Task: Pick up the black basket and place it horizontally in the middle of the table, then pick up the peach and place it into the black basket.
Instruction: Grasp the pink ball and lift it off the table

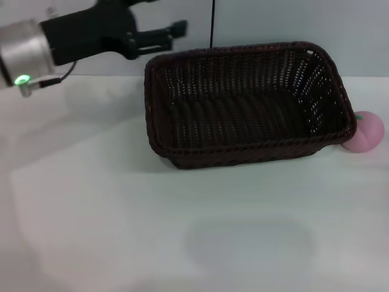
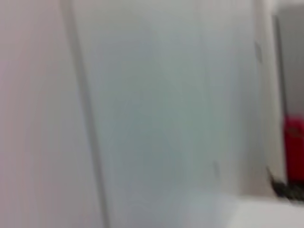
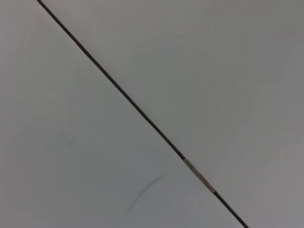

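My left gripper (image 1: 173,33) hangs with jaws widely parted and empty, just beyond the basket (image 1: 243,103), whose long axis runs crosswise away from them on the tabletop (image 1: 121,231); peach (image 1: 364,131) touches its opposite end.

We seem to be in a lab or test room rather than a home. We see a plain white table (image 1: 121,231) against bare pale walls (image 1: 292,21), with nothing domestic around it. On it sit only props: a black basket (image 1: 243,103) and a toy peach (image 1: 364,132). A thin dark cable (image 3: 142,114) crosses one bare wall.
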{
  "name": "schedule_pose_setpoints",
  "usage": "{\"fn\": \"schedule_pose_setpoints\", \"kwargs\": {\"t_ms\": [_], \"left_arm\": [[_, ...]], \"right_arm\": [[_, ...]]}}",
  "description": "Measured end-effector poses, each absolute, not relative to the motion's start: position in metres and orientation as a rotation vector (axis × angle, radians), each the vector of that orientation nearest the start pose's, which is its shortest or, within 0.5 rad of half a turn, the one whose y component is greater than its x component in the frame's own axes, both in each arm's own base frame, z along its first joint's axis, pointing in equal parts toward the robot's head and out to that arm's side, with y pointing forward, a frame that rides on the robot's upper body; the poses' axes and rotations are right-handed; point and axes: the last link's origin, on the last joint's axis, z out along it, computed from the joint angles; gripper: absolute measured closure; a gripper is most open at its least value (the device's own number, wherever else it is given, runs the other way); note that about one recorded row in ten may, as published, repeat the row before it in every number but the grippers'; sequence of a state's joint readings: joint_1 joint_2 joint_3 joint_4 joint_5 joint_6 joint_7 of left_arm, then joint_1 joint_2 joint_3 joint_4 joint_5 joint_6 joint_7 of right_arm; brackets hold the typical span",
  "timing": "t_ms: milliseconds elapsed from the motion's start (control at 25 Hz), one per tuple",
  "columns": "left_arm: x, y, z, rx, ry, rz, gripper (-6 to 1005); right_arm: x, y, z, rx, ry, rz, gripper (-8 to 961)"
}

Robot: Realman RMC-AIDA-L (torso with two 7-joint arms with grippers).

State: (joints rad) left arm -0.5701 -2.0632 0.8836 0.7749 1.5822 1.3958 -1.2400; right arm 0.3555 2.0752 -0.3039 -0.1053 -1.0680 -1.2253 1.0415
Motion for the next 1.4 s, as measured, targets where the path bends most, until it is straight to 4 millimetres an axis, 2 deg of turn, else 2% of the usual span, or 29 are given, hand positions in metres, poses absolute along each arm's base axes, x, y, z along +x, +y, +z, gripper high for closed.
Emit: {"fn": "schedule_pose_setpoints", "kwargs": {"t_ms": [40, 120, 200, 240, 280, 320, 440, 520, 600, 640, 680, 800, 840, 920, 1040, 1240, 1400], "left_arm": [[-0.212, 0.377, 0.037, -2.384, -0.265, -0.986, 143], [-0.217, 0.375, 0.039, -2.348, -0.291, -1.012, 143], [-0.233, 0.369, 0.043, -2.217, -0.373, -1.097, 143], [-0.239, 0.366, 0.043, -2.175, -0.400, -1.122, 143], [-0.249, 0.362, 0.043, -2.114, -0.443, -1.152, 143], [-0.249, 0.362, 0.043, -2.114, -0.443, -1.152, 143], [-0.276, 0.346, 0.042, -1.936, -0.536, -1.207, 144], [-0.276, 0.346, 0.042, -1.936, -0.536, -1.207, 144], [-0.286, 0.336, 0.037, -1.884, -0.571, -1.227, 144], [-0.287, 0.335, 0.035, -1.882, -0.577, -1.227, 144], [-0.287, 0.335, 0.035, -1.882, -0.577, -1.227, 144], [-0.289, 0.333, 0.034, -1.878, -0.586, -1.226, 144], [-0.291, 0.332, 0.033, -1.871, -0.595, -1.222, 144], [-0.291, 0.331, 0.032, -1.867, -0.600, -1.223, 144], [-0.292, 0.332, 0.030, -1.859, -0.619, -1.230, 145], [-0.291, 0.332, 0.029, -1.858, -0.619, -1.235, 145], [-0.292, 0.331, 0.029, -1.855, -0.631, -1.241, 145]], "right_arm": [[0.389, 0.296, 0.042, -1.211, 1.112, 1.167, 350], [0.388, 0.298, 0.043, -1.221, 1.106, 1.167, 350], [0.385, 0.300, 0.044, -1.265, 1.084, 1.156, 350], [0.381, 0.303, 0.047, -1.344, 1.040, 1.131, 350], [0.381, 0.303, 0.047, -1.344, 1.040, 1.131, 350], [0.376, 0.304, 0.052, -1.429, 0.988, 1.109, 350], [0.371, 0.306, 0.059, -1.517, 0.948, 1.099, 350], [0.366, 0.309, 0.070, -1.615, 0.945, 1.086, 350], [0.362, 0.313, 0.080, -1.716, 0.975, 1.057, 351], [0.356, 0.317, 0.093, -1.846, 0.996, 0.991, 351], [0.356, 0.317, 0.093, -1.846, 0.996, 0.991, 351], [0.340, 0.324, 0.112, -2.042, 1.036, 0.839, 351], [0.330, 0.328, 0.123, -2.140, 1.077, 0.720, 351], [0.326, 0.330, 0.126, -2.176, 1.090, 0.667, 351], [0.311, 0.340, 0.135, -2.299, 1.156, 0.408, 351], [0.301, 0.362, 0.134, -2.337, 1.206, 0.064, 350], [0.297, 0.370, 0.127, -2.343, 1.182, -0.002, 350]]}}
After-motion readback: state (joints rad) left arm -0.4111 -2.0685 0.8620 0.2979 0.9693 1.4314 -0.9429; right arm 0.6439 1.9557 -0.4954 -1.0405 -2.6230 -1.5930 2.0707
